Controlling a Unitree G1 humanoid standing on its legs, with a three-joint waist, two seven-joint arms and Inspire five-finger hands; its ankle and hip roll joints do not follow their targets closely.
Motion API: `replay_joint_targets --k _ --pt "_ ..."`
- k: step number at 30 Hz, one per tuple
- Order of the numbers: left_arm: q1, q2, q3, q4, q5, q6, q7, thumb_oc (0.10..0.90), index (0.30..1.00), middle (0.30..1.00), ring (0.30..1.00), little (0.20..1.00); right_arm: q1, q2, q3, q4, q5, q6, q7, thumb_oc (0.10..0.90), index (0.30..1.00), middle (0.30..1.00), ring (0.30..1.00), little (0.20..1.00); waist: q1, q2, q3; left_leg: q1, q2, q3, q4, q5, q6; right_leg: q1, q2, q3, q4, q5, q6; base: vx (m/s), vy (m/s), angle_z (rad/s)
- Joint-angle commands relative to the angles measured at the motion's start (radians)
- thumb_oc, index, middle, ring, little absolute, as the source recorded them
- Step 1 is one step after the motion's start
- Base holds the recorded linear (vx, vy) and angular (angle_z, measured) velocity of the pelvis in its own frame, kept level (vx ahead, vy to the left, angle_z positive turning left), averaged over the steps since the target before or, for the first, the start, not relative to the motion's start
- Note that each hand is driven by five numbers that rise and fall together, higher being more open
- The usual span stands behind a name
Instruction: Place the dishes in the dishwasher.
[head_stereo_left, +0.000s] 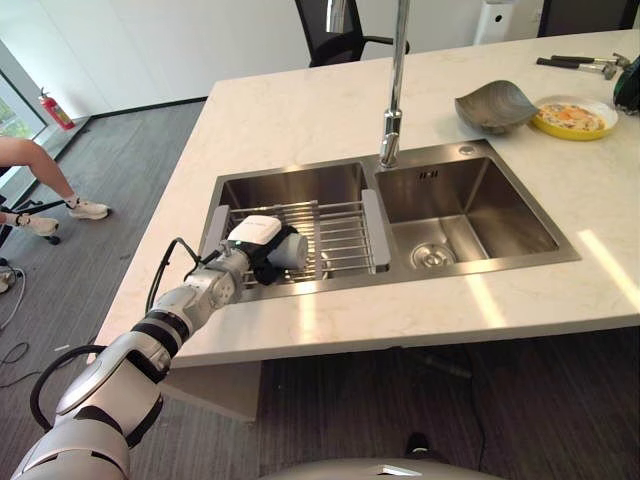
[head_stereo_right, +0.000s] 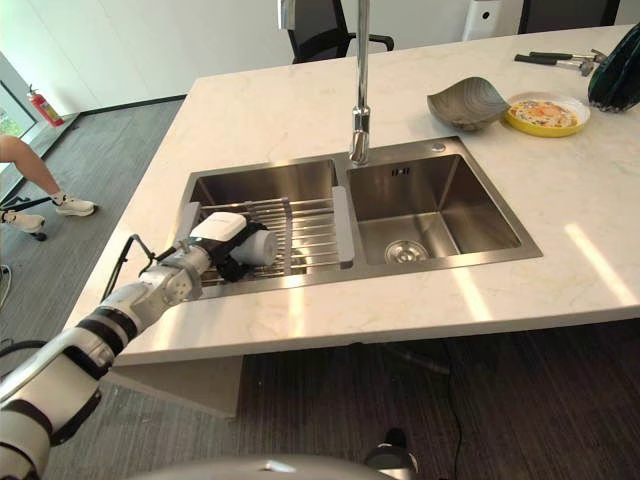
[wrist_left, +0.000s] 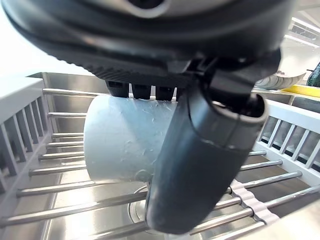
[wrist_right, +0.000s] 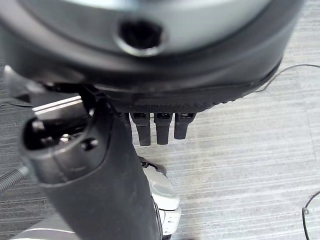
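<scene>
eyes: high, down at sink (head_stereo_left: 470, 215) | left wrist: close over rack (wrist_left: 60, 185) | right wrist: floor (wrist_right: 260, 165)

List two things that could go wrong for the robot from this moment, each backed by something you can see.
The left hand is closing on a pale cup lying on its side over the sink rack; it might slip as it lifts. Lifting could also snag the rack's bars and drag it along the left basin.

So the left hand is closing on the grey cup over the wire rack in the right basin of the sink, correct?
Not quite: the basin is wrong. The left hand is closing on the grey cup over the wire rack, but that rack spans the left basin of the sink, as the left eye view shows. The left wrist view confirms the thumb and fingers still spread round the cup above the rack bars.
</scene>
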Motion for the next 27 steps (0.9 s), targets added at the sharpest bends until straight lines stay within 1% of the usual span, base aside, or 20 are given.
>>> replay_joint_targets --k 1,3,4,6,7,8,11,13,17,18,19,20,23,24,25,26,27 --pt "-0.107 0.005 -0.018 0.077 -0.019 -0.016 -0.004 0.4 0.3 0.3 0.3 0.3 -0.029 0.006 0.0 0.047 0.034 -0.005 0.001 0.8 0.9 0.9 0.9 0.9 -0.017 -0.054 -0.007 -0.082 0.005 0.001 0.076 0.018 -0.012 0.041 -0.14 -0.074 0.022 -0.042 0.138 0.0 0.0 0.0" --pt "-0.103 0.028 -0.02 0.019 0.005 -0.044 0.015 0.4 0.3 0.3 0.3 0.3 -0.021 0.011 0.005 0.038 0.03 -0.012 0.001 0.8 0.9 0.9 0.9 0.9 -0.017 -0.055 -0.006 -0.081 0.006 0.0 0.078 0.016 -0.012 0.043 -0.14 -0.076 0.023 -0.043 0.138 0.0 0.0 0.0" --pt "-0.106 0.048 -0.041 -0.025 0.033 -0.068 0.027 0.4 0.3 0.3 0.3 0.3 -0.022 0.008 0.003 0.037 0.03 -0.012 0.003 0.8 0.9 0.9 0.9 0.9 -0.016 -0.055 -0.005 -0.081 0.007 -0.001 0.079 0.015 -0.014 0.045 -0.139 -0.078 0.024 -0.045 0.138 0.0 0.0 0.0" --pt "-0.097 0.072 -0.065 -0.082 0.079 -0.088 0.043 0.4 0.3 0.3 0.3 0.3 -0.023 0.008 0.001 0.034 0.03 -0.017 0.002 0.8 0.9 0.9 0.9 0.9 -0.013 -0.054 -0.005 -0.082 0.008 -0.002 0.08 0.014 -0.015 0.046 -0.139 -0.078 0.024 -0.047 0.138 0.0 0.0 0.0" --pt "-0.095 0.074 -0.065 -0.085 0.081 -0.088 0.044 0.4 0.3 0.3 0.3 0.3 -0.023 0.009 0.001 0.035 0.03 -0.017 0.002 0.8 0.9 0.9 0.9 0.9 -0.014 -0.055 -0.005 -0.082 0.009 -0.002 0.081 0.014 -0.015 0.046 -0.139 -0.078 0.024 -0.047 0.138 0.0 0.0 0.0" --pt "-0.069 0.1 -0.079 -0.132 0.129 -0.101 0.077 0.4 0.3 0.3 0.3 0.3 -0.028 0.014 -0.004 0.034 0.035 -0.022 0.0 0.8 0.9 0.9 0.9 0.9 -0.006 -0.054 -0.006 -0.083 0.014 -0.006 0.086 0.014 -0.018 0.047 -0.134 -0.081 0.027 -0.054 0.136 0.0 0.0 0.0" --pt "-0.06 0.118 -0.075 -0.154 0.149 -0.1 0.109 0.4 0.3 0.3 0.3 0.3 -0.031 0.019 -0.001 0.032 0.038 -0.026 -0.001 0.8 0.9 0.9 0.9 0.9 0.0 -0.054 -0.006 -0.085 0.02 -0.01 0.093 0.014 -0.021 0.049 -0.13 -0.082 0.028 -0.061 0.133 -0.01 -0.053 -0.03" --pt "-0.044 0.136 -0.046 -0.189 0.149 -0.096 0.141 0.4 0.3 0.3 0.3 0.3 -0.029 0.028 -0.003 0.027 0.045 -0.029 0.001 0.8 0.9 0.9 0.9 0.9 0.007 -0.054 -0.008 -0.087 0.029 -0.014 0.105 0.014 -0.026 0.051 -0.124 -0.082 0.029 -0.07 0.128 -0.01 -0.089 -0.03" --pt "-0.029 0.18 0.032 -0.291 0.121 -0.093 0.187 0.4 0.3 0.3 0.3 0.3 -0.026 0.036 0.0 0.021 0.052 -0.032 -0.003 0.8 0.9 0.9 0.9 0.9 0.017 -0.046 -0.009 -0.101 0.068 -0.029 0.151 0.022 -0.051 0.063 -0.095 -0.089 0.023 -0.098 0.109 -0.01 -0.14 -0.03" --pt "-0.029 0.197 0.044 -0.323 0.114 -0.1 0.187 0.4 0.3 0.3 0.3 0.3 -0.028 0.034 0.0 0.021 0.052 -0.032 -0.004 0.8 0.9 0.9 0.9 0.9 0.021 -0.042 -0.009 -0.106 0.08 -0.034 0.164 0.031 -0.059 0.069 -0.085 -0.09 0.018 -0.106 0.103 -0.01 -0.205 0.01" --pt "-0.022 0.22 0.071 -0.387 0.094 -0.112 0.19 0.4 0.3 0.3 0.3 0.3 -0.027 0.035 -0.001 0.02 0.053 -0.035 -0.004 0.8 0.9 0.9 0.9 0.9 0.03 -0.033 -0.01 -0.113 0.101 -0.045 0.191 0.05 -0.077 0.083 -0.065 -0.09 0.011 -0.123 0.09 0.0 -0.161 -0.02" --pt "-0.018 0.223 0.075 -0.393 0.092 -0.111 0.186 0.4 0.3 0.3 0.3 0.3 -0.027 0.034 0.0 0.02 0.053 -0.035 -0.004 0.8 0.9 0.9 0.9 0.9 0.029 -0.032 -0.01 -0.114 0.104 -0.046 0.194 0.051 -0.079 0.084 -0.062 -0.091 0.01 -0.125 0.089 0.01 -0.172 -0.01" --pt "0.021 0.248 0.149 -0.475 0.044 -0.123 0.192 0.4 0.3 0.3 0.3 0.3 -0.023 0.037 0.005 0.014 0.048 -0.036 -0.004 0.8 0.9 0.9 0.9 0.9 0.039 -0.015 -0.013 -0.119 0.133 -0.069 0.225 0.089 -0.11 0.109 -0.03 -0.094 -0.002 -0.152 0.067 0.03 -0.15 0.03" --pt "0.04 0.251 0.179 -0.495 0.02 -0.129 0.193 0.4 0.3 0.3 0.3 0.3 -0.018 0.04 0.005 0.014 0.043 -0.037 -0.004 0.8 0.9 0.9 0.9 0.9 0.049 -0.012 -0.012 -0.122 0.137 -0.078 0.24 0.101 -0.118 0.116 -0.024 -0.094 -0.004 -0.161 0.061 0.04 -0.165 0.0" --pt "0.081 0.259 0.228 -0.528 -0.01 -0.129 0.184 0.4 0.3 0.3 0.3 0.3 -0.017 0.036 0.009 0.013 0.041 -0.037 -0.003 0.8 0.9 0.9 0.9 0.9 0.048 -0.006 -0.01 -0.13 0.142 -0.092 0.266 0.106 -0.122 0.123 -0.016 -0.093 -0.005 -0.169 0.052 0.05 -0.246 0.01" --pt "0.141 0.258 0.319 -0.577 -0.071 -0.136 0.173 0.4 0.3 0.3 0.3 0.3 -0.019 0.04 0.014 0.01 0.034 -0.035 0.003 0.8 0.9 0.9 0.9 0.9 0.069 0.001 -0.002 -0.152 0.148 -0.125 0.323 0.13 -0.131 0.134 -0.006 -0.095 -0.007 -0.183 0.039 0.04 -0.242 0.0" --pt "0.173 0.252 0.362 -0.598 -0.103 -0.143 0.167 0.4 0.3 0.3 0.3 0.3 -0.016 0.044 0.016 0.008 0.028 -0.034 0.007 0.8 0.9 0.9 0.9 0.9 0.088 0.001 0.003 -0.162 0.148 -0.143 0.35 0.148 -0.135 0.141 -0.002 -0.095 -0.009 -0.189 0.033 0.03 -0.187 -0.01"
